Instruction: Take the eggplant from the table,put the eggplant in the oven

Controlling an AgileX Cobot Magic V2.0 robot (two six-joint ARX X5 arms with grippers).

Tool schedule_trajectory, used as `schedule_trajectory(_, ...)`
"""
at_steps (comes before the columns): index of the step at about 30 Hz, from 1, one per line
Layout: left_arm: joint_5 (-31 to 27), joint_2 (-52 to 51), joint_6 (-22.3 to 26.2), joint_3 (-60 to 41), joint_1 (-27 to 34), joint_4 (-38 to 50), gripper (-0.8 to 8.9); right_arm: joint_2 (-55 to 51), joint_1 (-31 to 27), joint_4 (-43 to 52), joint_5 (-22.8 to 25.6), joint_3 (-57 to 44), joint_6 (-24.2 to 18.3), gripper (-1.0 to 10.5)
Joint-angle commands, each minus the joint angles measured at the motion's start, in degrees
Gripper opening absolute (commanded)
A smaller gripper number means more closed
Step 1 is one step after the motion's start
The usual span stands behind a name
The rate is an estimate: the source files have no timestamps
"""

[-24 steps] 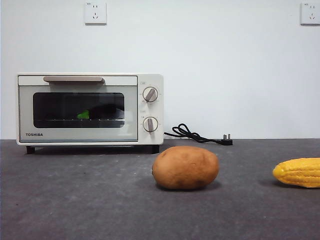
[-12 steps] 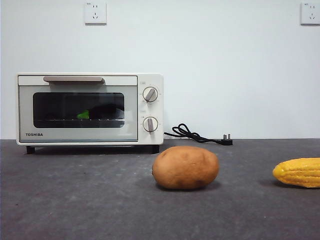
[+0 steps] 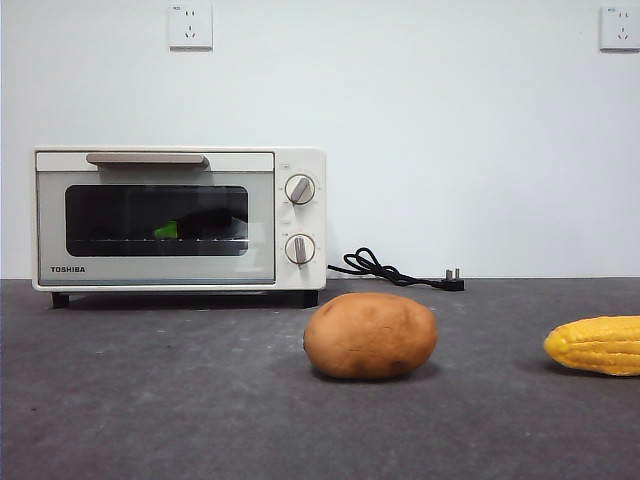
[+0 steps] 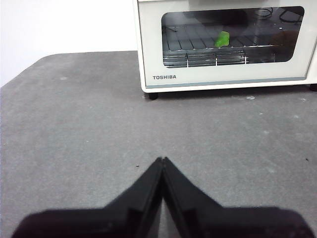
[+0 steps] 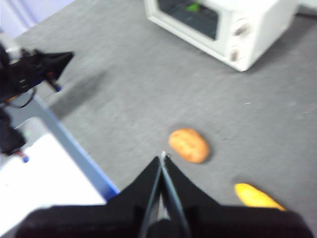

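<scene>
While both arms hang back from the work, we see the left claw (image 4: 162,161) clenched with its two jaws pressed tip to tip, holding nothing, above bare table (image 4: 74,129) in front of the oven (image 4: 223,44). The right claw (image 5: 162,157) is likewise pinched closed and empty, high over the table with the potato (image 5: 188,145) and the corn (image 5: 257,197) below it.

The eggplant (image 3: 205,224) lies inside the oven on the wire rack (image 4: 208,52), behind the closed glass door (image 3: 156,220). Through the window we make out its dark body as a dim shape and its bright green stem end (image 4: 222,38) clearly. In the front view the potato sits on the table nearer than the oven, the corn well apart at the side edge.
</scene>
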Motion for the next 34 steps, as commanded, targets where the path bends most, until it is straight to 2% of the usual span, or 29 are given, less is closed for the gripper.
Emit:
schedule_trajectory(1,0.2,0.0,-0.4,-0.5,-0.2,0.7,-0.04,-2.8,-5.1,-0.6,0.2,-0.2,-2.2,0.0)
schedule_trajectory(6,0.2,0.0,-0.4,-0.5,-0.2,0.7,-0.04,-9.5,-19.2,5.9,-3.3,-0.2,-2.1,0.0)
schedule_trajectory(9,0.2,0.0,-0.4,-0.5,-0.2,0.7,-0.04,-14.0,-26.9,8.8,-2.3,-0.2,-3.0,0.0)
schedule_trajectory(14,0.2,0.0,-0.4,-0.5,-0.2,0.7,-0.04,-20.4,-34.2,10.6,0.4,-0.2,-8.4,0.0)
schedule_trajectory(21,0.2,0.0,-0.4,-0.5,-0.2,0.7,-0.04,-26.7,-39.4,11.3,-0.1,-1.0,-8.2,0.0)
schedule_trajectory(25,0.2,0.0,-0.4,-0.5,-0.2,0.7,-0.04,-30.6,-40.5,17.0,-0.4,-6.4,-8.1,0.0)
schedule_trajectory(34,0.2,0.0,-0.4,-0.5,-0.2,0.7,-0.04,-44.9,-41.6,43.3,-0.7,-38.0,-7.9,0.0)
